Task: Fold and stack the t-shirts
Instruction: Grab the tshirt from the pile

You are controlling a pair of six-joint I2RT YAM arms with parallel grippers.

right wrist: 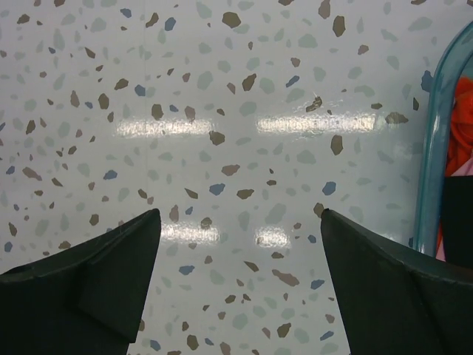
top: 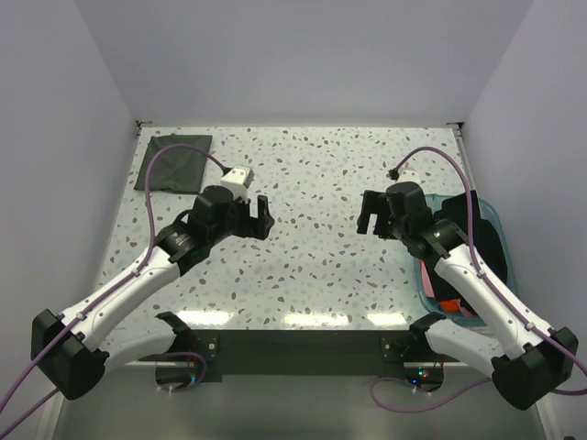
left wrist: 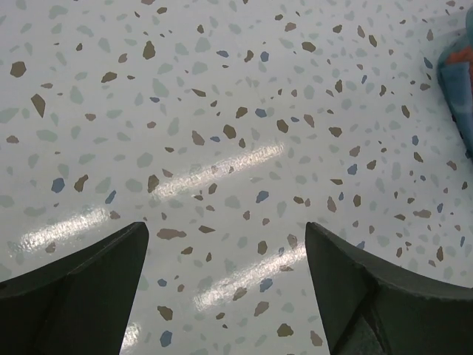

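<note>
A dark grey t-shirt [top: 172,163], folded square, lies at the table's far left corner. A black t-shirt [top: 483,240] with pink [top: 427,275] and orange [top: 451,305] ones under it fills a blue bin [top: 493,214] at the right, partly hidden by my right arm. The orange cloth also shows in the right wrist view [right wrist: 458,118]. My left gripper [top: 258,218] is open and empty over bare table, right of the grey shirt. My right gripper [top: 369,218] is open and empty over bare table, left of the bin.
The speckled table [top: 312,183] is walled in white at the back and both sides. The bin's rim shows at the right edge of the right wrist view [right wrist: 432,148] and at the upper right of the left wrist view [left wrist: 458,66].
</note>
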